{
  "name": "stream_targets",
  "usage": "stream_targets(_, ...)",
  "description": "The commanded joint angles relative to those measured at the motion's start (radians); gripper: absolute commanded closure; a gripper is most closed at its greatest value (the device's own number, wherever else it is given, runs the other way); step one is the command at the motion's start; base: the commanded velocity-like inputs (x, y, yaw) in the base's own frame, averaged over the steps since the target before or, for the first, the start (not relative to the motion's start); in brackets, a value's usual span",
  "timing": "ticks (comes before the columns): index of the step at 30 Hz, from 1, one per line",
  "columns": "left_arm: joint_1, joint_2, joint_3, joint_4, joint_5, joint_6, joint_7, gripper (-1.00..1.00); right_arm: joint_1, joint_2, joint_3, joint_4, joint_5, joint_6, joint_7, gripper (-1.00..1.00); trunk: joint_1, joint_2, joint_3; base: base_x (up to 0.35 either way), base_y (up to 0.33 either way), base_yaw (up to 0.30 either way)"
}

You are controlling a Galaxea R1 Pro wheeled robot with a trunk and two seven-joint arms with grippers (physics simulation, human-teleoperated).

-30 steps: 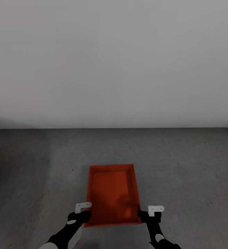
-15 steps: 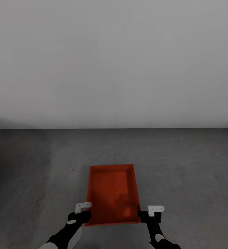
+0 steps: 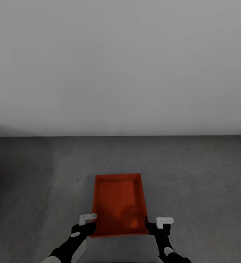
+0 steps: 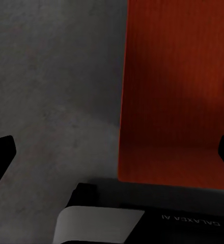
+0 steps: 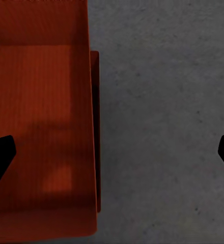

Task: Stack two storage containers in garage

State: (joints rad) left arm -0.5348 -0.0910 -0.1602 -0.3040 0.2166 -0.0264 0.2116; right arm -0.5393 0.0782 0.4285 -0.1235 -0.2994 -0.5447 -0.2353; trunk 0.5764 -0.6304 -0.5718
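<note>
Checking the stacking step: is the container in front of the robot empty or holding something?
Empty. The container shows only its bare orange bottom in the head view, and the right wrist view shows bare bottom with shadows.

The storage container looks like matt red-orange plastic with thin, smooth walls (a faint fine grain shows on its bottom in the wrist views). Around it, the floor is rough, speckled dark grey concrete. Behind the container, the wall is plain, smooth, matt light grey.

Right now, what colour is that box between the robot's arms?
Red-orange all over, plain with no pattern. The storage container shows best in the head view, against the grey floor.
</note>
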Motion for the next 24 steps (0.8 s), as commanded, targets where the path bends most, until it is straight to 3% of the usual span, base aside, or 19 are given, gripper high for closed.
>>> stream_targets(1, -0.001, 0.001, -0.009, 0.000, 0.010, -0.003, 0.006, -1.00, -0.001, 0.000, 0.009, 0.001, -0.006, -0.002, -0.006, -1.00, -0.004, 0.006, 0.002, 0.000, 0.000, 0.000)
stream_targets(15, -0.001, 0.001, -0.009, -0.001, 0.012, 0.004, 0.006, -1.00, -0.001, 0.000, 0.009, 0.001, -0.006, -0.002, -0.006, -1.00, -0.057, 0.104, 0.046, 0.000, 0.000, 0.000)
stream_targets(24, -0.001, -0.001, -0.009, -0.001, 0.016, 0.004, 0.008, -1.00, -0.001, 0.000, 0.009, 0.001, -0.006, -0.001, -0.006, -1.00, -0.057, 0.104, 0.046, 0.000, 0.000, 0.000)
